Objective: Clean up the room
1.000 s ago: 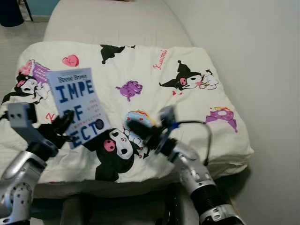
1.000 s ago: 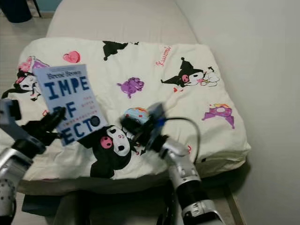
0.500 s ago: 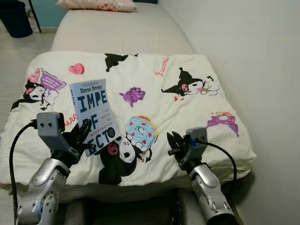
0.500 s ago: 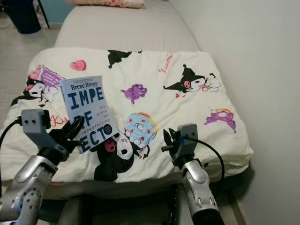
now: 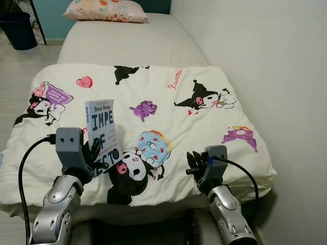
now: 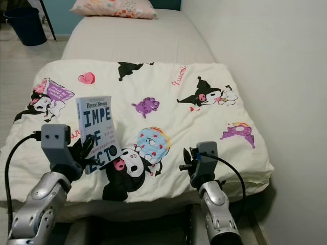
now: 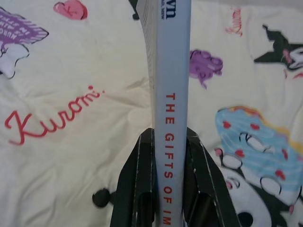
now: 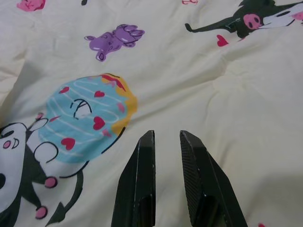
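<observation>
Left gripper (image 7: 170, 156) jaws clamped on upright book (image 5: 101, 131) above quilt (image 5: 168, 109); right gripper (image 8: 166, 142) jaws narrowly parted.

My left gripper (image 7: 169, 189) has matt black plastic fingers with a faint ribbed grain, and they press on the smooth, slightly glossy paper spine of the book (image 5: 101, 133), whose cover is a coated pale blue card with crisp printed letters. The duvet (image 5: 168, 109) under it is soft cream cloth, matt and lightly crinkled, with flat printed cartoon figures. My right gripper (image 8: 166, 179) shows the same dull black plastic, scuffed at the edges. My arms are brushed silver metal with a soft sheen, and the wrist housings are matt grey plastic. The pillow (image 5: 106, 10) is printed cloth; the wall (image 5: 265, 56) is smooth matt paint.
</observation>
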{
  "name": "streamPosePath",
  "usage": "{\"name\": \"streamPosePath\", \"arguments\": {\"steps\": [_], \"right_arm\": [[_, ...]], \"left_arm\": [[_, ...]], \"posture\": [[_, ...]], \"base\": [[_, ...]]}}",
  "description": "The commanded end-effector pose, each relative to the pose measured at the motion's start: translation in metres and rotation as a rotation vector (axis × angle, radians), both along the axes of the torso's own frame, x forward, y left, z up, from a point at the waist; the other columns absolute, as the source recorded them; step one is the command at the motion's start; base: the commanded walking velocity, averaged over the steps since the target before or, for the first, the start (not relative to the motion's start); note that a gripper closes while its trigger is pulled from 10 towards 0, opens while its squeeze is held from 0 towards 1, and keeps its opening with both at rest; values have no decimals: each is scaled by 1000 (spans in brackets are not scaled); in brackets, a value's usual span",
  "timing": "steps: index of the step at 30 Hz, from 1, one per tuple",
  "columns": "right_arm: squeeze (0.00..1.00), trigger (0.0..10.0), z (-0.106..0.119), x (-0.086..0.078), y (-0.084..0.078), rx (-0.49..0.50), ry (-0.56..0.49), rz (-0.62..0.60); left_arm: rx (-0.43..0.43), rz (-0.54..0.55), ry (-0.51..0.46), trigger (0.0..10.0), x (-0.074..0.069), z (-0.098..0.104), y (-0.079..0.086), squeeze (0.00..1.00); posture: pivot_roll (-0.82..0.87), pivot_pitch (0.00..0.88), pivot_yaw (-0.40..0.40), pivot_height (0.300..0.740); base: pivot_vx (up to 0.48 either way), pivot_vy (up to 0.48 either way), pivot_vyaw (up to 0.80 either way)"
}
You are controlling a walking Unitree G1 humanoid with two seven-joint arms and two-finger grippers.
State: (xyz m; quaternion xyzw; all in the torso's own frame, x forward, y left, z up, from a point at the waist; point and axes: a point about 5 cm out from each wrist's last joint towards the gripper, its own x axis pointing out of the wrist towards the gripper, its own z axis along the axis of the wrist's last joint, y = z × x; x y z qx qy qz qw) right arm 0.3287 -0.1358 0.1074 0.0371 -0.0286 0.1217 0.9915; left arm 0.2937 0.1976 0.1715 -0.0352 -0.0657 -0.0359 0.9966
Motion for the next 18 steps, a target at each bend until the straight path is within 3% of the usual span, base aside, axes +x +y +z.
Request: {"name": "streamPosePath", "arguments": {"steps": [1,8,18], "right_arm": [[0,10000,-5,-5,2,-15,20,1],[0,10000,-6,-10,5,-14,16,3],[0,10000,-7,-12,7,-12,21,13]], "left_arm": [[28,-1,3,10000,-5,-4,-3,0],[83,-33,-23,10000,-15,-9,-12,0],[92,-16,-41,10000,-17,-9,-12,0]], "posture": [[49,200,-84,578],[48,187,-89,598],[49,180,-93,628]], "base": [[0,0,0],[0,0,0],[0,0,0]]}}
